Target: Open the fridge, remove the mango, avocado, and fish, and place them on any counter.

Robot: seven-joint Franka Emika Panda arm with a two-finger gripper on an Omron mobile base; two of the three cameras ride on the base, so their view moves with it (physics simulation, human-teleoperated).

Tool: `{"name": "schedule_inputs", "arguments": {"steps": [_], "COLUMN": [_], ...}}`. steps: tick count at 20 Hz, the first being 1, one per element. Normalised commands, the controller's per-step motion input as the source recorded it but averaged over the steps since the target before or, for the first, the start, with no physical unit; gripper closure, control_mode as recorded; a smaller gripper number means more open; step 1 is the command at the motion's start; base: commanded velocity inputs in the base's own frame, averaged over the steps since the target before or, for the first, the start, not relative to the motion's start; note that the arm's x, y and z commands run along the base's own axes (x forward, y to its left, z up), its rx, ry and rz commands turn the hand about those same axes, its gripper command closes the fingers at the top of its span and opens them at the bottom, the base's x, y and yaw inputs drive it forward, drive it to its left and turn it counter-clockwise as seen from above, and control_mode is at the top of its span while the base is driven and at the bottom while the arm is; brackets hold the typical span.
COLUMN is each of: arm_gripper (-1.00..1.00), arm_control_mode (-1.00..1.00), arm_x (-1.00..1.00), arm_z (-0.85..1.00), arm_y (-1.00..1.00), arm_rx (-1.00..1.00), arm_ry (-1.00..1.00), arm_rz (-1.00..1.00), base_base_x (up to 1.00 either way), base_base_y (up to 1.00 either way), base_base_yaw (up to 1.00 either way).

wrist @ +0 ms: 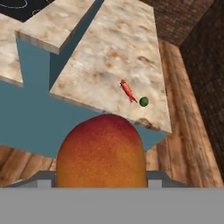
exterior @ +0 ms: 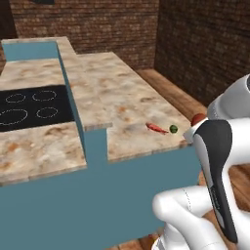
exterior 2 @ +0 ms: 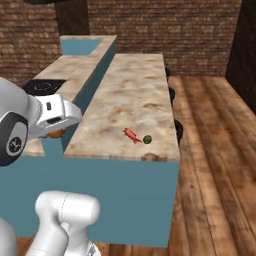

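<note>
The gripper (wrist: 101, 181) is clamped around the mango (wrist: 101, 151), a smooth rounded red-orange fruit, up off the speckled stone-look counter (wrist: 109, 52). A skinny red fish (wrist: 127, 90) and a small round green avocado (wrist: 143, 101) lie just beside each other near the counter's edge.

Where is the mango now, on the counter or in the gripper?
In the gripper: the mango sits between the fingers, off the counter, where the fish and avocado lie.

Mango (wrist: 101, 151) base and fingers behind it (hand view), mostly arm-hidden in both base views.
</note>
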Motion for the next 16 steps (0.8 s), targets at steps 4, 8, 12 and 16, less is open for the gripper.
{"name": "schedule_inputs", "arguments": {"steps": [4, 8, 12, 16], "arm_gripper": [1.0, 1.0, 1.0, 1.0], "arm_control_mode": [1.0, 1.0, 1.0, -1.0], "arm_x": [0.0, 0.0, 0.0, 0.09], "arm_z": [0.0, 0.0, 0.0, -0.05], "arm_y": [0.0, 0.0, 0.0, -0.04], "arm_rx": [0.0, 0.0, 0.0, 0.0], "arm_ry": [0.0, 0.0, 0.0, 0.04], "arm_rz": [0.0, 0.0, 0.0, 0.0], "base_base_x": [0.25, 0.94, 0.73, 0.04], "base_base_y": [-0.17, 0.0, 0.0, -0.04], "base_base_yaw": [-0.02, 0.01, 0.0, 0.0]}}
